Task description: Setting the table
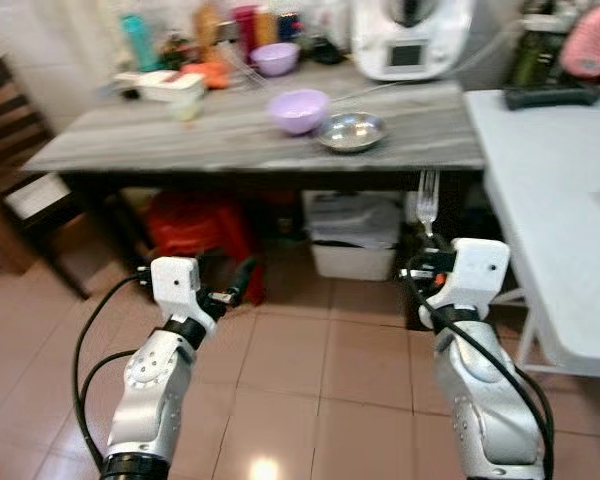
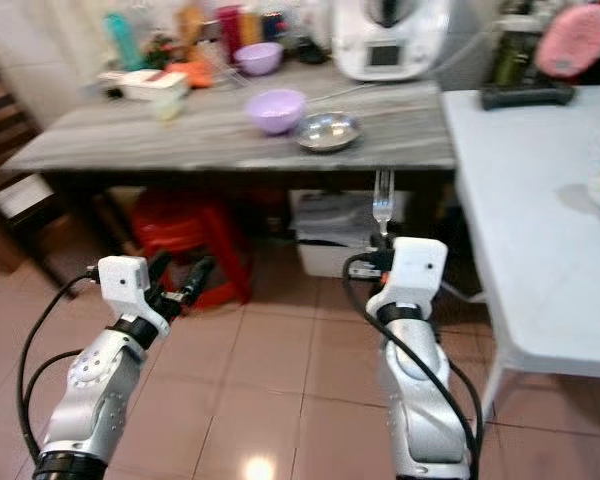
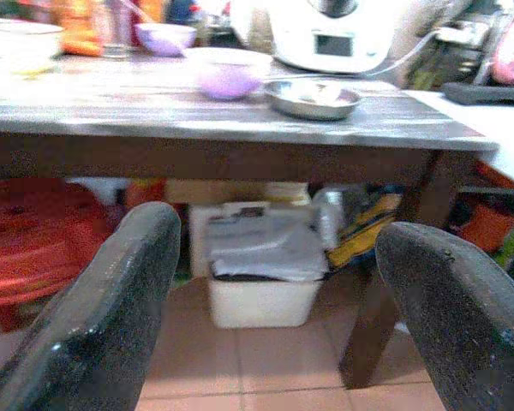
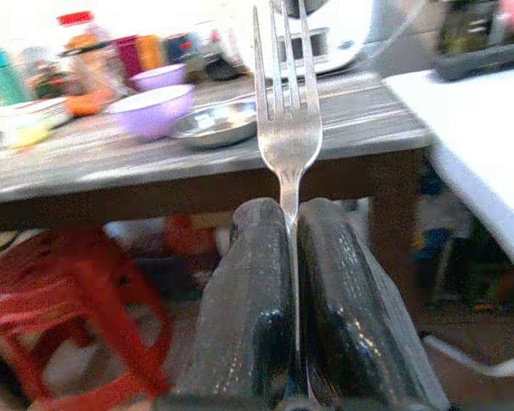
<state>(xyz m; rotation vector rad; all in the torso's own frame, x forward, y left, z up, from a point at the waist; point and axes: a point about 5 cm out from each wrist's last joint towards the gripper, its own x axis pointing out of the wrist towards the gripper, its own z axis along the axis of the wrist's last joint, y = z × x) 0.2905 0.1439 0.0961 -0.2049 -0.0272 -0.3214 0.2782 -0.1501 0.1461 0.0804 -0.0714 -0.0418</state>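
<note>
The right gripper (image 4: 291, 282) is clamped tight on the handle of a fork (image 4: 286, 128), which sticks level out of the closed fingers with its tines pointing forward. The gripper hangs over the tiled floor (image 1: 330, 370), in front of the near edge of the grey bench (image 1: 250, 135) and higher than its top. Ahead of it and lower, on the bench, sit a lilac bowl (image 1: 299, 109) and, just beside that, a shallow steel dish (image 1: 350, 131); farther back stand a second lilac bowl (image 1: 275, 58) and a white kitchen appliance (image 1: 410, 40). To the gripper's right is a white table (image 1: 560, 200). The left gripper (image 3: 274, 300) is spread wide and holds nothing; it hovers high over the floor, well apart from the right one. Ahead of it under the bench are a red stool (image 1: 195, 225) and a white bin (image 1: 352, 240).
</note>
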